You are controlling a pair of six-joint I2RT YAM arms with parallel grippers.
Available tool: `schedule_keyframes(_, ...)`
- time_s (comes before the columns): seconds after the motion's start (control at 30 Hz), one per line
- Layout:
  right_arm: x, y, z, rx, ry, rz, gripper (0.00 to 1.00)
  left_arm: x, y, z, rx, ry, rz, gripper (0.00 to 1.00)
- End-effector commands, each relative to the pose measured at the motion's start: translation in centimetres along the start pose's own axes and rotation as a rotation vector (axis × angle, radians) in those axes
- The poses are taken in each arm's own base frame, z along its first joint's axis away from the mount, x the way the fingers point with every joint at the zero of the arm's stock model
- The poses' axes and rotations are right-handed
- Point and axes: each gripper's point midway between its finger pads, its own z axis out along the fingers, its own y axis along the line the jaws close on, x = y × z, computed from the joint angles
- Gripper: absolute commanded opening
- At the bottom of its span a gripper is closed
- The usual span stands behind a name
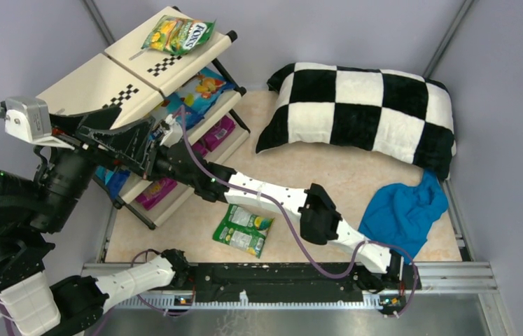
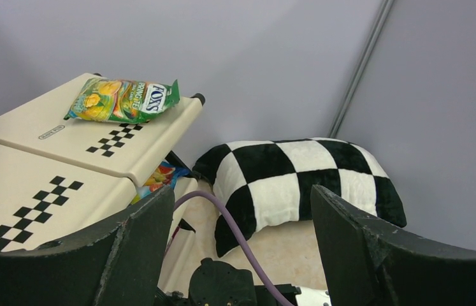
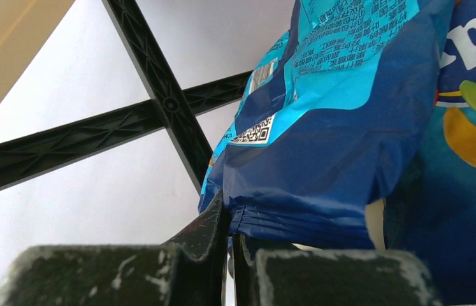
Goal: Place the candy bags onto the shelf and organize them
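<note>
Half-hidden inside the shelf (image 1: 83,80), the right gripper (image 3: 229,245) pinches a blue bag (image 3: 324,159) by its seam; the left gripper (image 2: 241,197) is spread beside the shelf.

The shelf (image 1: 97,73) is cream with black-and-white checkered strips and a black frame. At the upper left of the top view, the FOX'S candy bag (image 1: 178,35) is green and yellow. Below it are blue candy bags (image 1: 202,87) and magenta candy bags (image 1: 220,131). A green-white candy bag (image 1: 243,231) lies on the pale beige worktop (image 1: 328,175). The pillow (image 1: 356,112) is black-and-white checked and the cloth (image 1: 402,213) plain blue. In the right wrist view, the blue candy bag (image 3: 324,146) shows dark blue and cyan.
</note>
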Motion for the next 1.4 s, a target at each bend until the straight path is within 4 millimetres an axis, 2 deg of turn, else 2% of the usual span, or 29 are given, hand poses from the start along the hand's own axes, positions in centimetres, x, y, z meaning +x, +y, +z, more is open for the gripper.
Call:
schedule_keyframes(0.0,-3.2,3.6,-0.6,-0.092,-0.064,-0.028,0.01,-0.1,-0.3,0.2,0.012,-0.012,-0.022,0.85)
schedule_keyframes(0.17,-3.1,3.2,-0.8,-0.087,-0.02,-0.032,0.17,0.4,-0.9,0.7,0.034,-0.002,-0.037,0.85)
schedule_keyframes(0.3,-3.7,4.7,-2.2,-0.084,0.018,-0.076,0.35,0.7,-1.5,1.0,0.052,0.007,-0.059,0.85)
schedule_keyframes(0.37,-3.1,5.0,-3.3,-0.09,0.064,-0.098,0.45,0.9,-1.9,1.2,0.069,0.014,-0.073,0.85)
schedule_keyframes(0.47,-2.8,5.7,-5.1,-0.101,0.118,-0.125,0.58,1.4,-2.3,1.7,0.081,0.029,-0.084,0.85)
schedule_keyframes(0.63,-2.4,5.8,-8.7,-0.077,0.2,-0.185,0.74,3.4,-2.5,2.5,0.077,0.075,-0.091,0.86)
schedule_keyframes(0.77,-2.8,4.5,-12.3,-0.071,0.197,-0.211,0.84,5.5,-2.9,3.2,0.084,0.125,-0.1,0.87)
schedule_keyframes(0.8,-3.7,4.9,-13.6,-0.087,0.177,-0.21,0.86,5.9,-3.0,3.4,0.085,0.136,-0.102,0.87)
schedule_keyframes(0.83,-3.8,4.1,-14.6,-0.08,0.17,-0.202,0.88,6.3,-3.1,3.5,0.086,0.147,-0.104,0.87)
schedule_keyframes(0.97,-6.3,-0.3,-16.4,-0.053,0.108,-0.076,0.9,7.2,-3.6,3.9,0.101,0.172,-0.121,0.88)
schedule_keyframes(1.07,-7.4,-2.0,-16.3,-0.107,0.078,0.044,0.9,7.4,-4.0,4.0,0.12,0.166,-0.139,0.88)
schedule_keyframes(1.2,-8.1,-2.5,-14.2,-0.167,0.04,0.124,0.89,7.3,-4.3,4.0,0.132,0.164,-0.151,0.89)
schedule_keyframes(1.37,-7.8,-4.2,-11.1,-0.224,-0.009,0.269,0.72,6.6,-4.3,3.9,0.134,0.158,-0.149,0.89)
